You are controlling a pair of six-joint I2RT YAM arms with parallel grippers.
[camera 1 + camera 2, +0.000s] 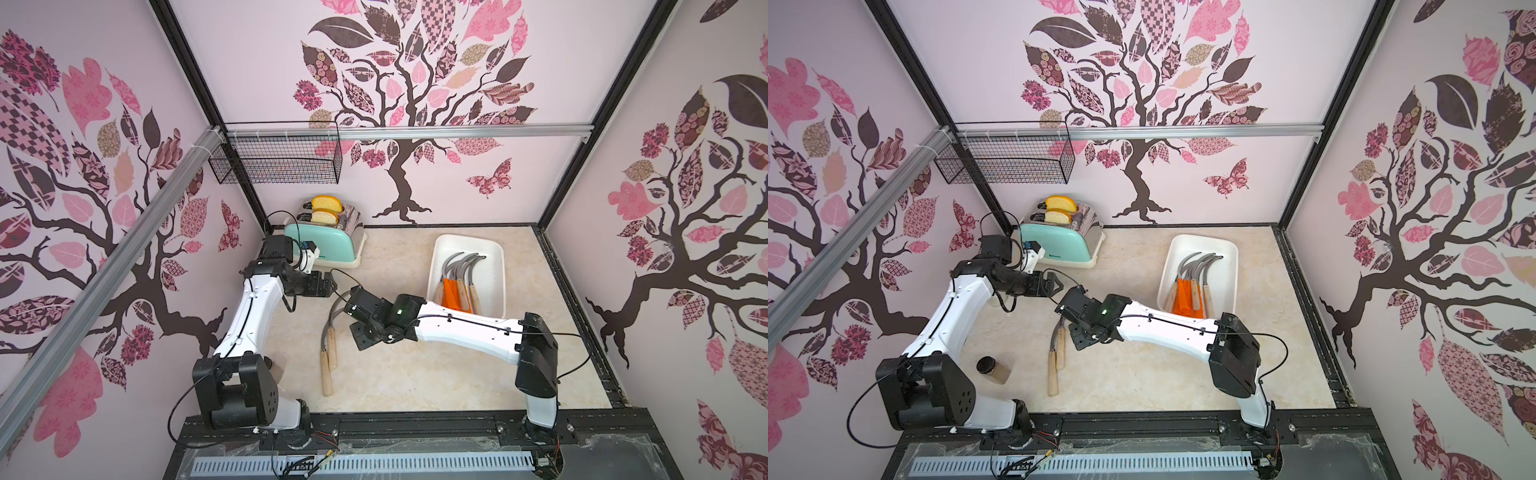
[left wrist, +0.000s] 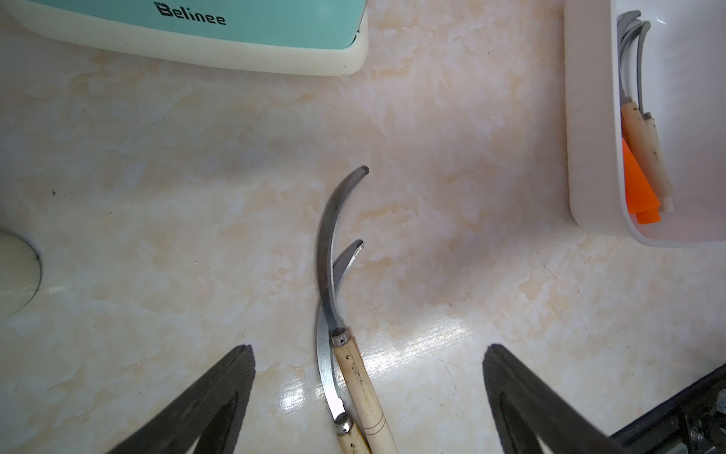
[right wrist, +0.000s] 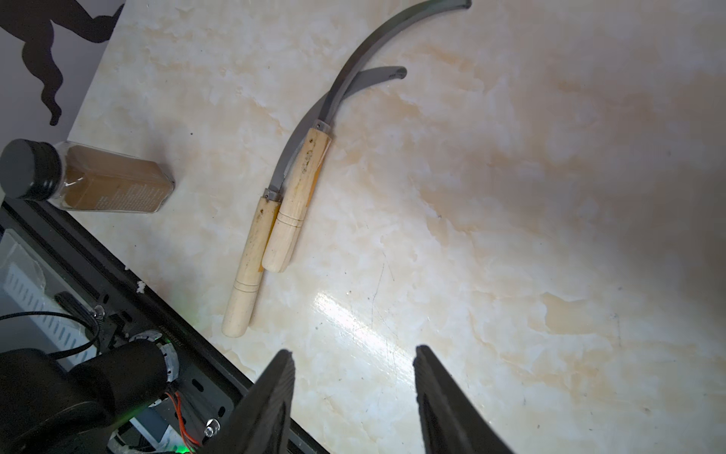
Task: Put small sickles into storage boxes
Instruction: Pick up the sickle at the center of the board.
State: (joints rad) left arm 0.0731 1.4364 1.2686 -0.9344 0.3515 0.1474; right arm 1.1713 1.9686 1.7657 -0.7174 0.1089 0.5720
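Observation:
Two small sickles (image 1: 328,361) (image 1: 1055,361) with pale wooden handles lie side by side on the marble tabletop, their grey blades overlapping. In the left wrist view these sickles (image 2: 355,377) lie between the spread fingers of my left gripper (image 2: 369,348), which is open above them. My right gripper (image 3: 353,351) is open and holds nothing, with the two sickles (image 3: 298,188) off to one side. In both top views it hangs just right of their blades (image 1: 363,338) (image 1: 1079,336). The white storage box (image 1: 465,240) (image 1: 1200,240) at the back right holds several sickles with orange and wooden handles.
A mint toaster (image 1: 328,247) with bread slices stands at the back left. A brown spice jar (image 1: 994,370) (image 3: 106,182) stands near the front left. A black wire basket (image 1: 278,158) hangs on the wall. A black rail (image 1: 415,424) runs along the front edge.

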